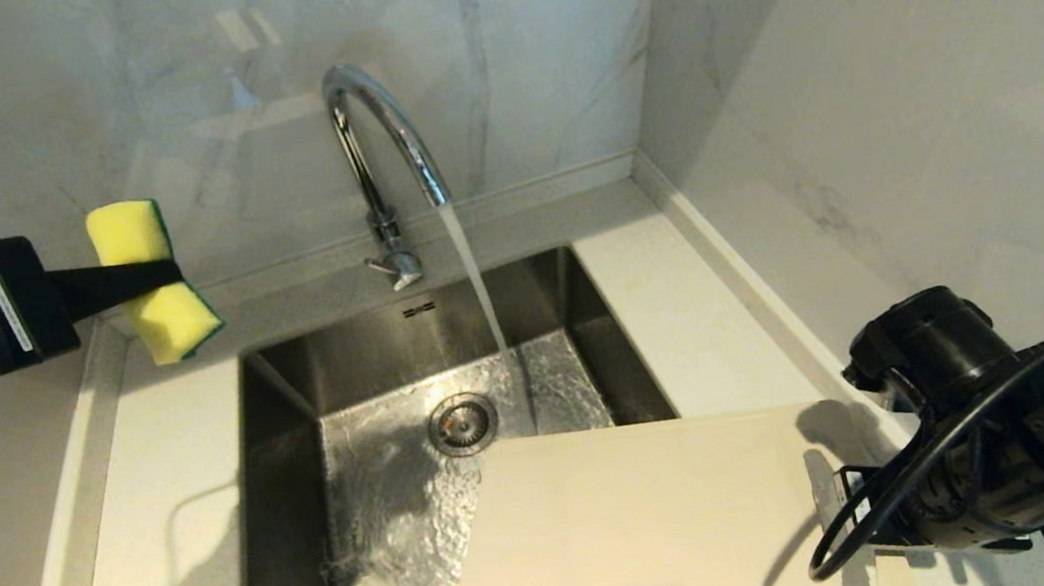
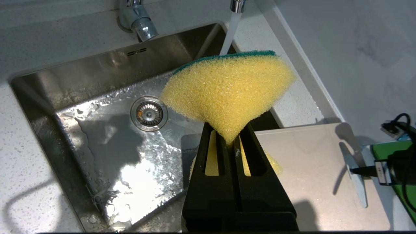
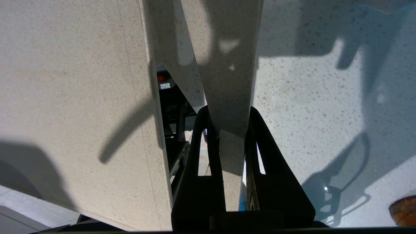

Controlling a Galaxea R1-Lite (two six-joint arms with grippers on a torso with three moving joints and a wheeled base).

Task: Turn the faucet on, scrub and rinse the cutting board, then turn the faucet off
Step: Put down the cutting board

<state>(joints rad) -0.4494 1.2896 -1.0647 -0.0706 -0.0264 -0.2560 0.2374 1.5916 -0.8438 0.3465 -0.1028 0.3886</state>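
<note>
The chrome faucet point(image 1: 382, 150) stands behind the sink and a stream of water point(image 1: 479, 288) runs from its spout onto the sink floor. The cream cutting board point(image 1: 643, 519) lies over the sink's near right corner, away from the stream. My right gripper point(image 3: 228, 113) is shut on the board's narrow strip beside its slot handle point(image 1: 823, 495); the right gripper point(image 1: 857, 501) sits at the board's right edge. My left gripper point(image 1: 166, 271) hangs above the counter left of the faucet, shut on a yellow-and-green sponge point(image 1: 152, 281). The sponge point(image 2: 227, 87) bulges out beyond the left gripper point(image 2: 231, 139).
The steel sink point(image 1: 290, 485) is wet, with its drain point(image 1: 462, 424) in the middle. White counter point(image 1: 154, 483) surrounds it. Marble walls close the back and right side point(image 1: 914, 130). The faucet's lever point(image 1: 398, 267) sticks out low at the tap's base.
</note>
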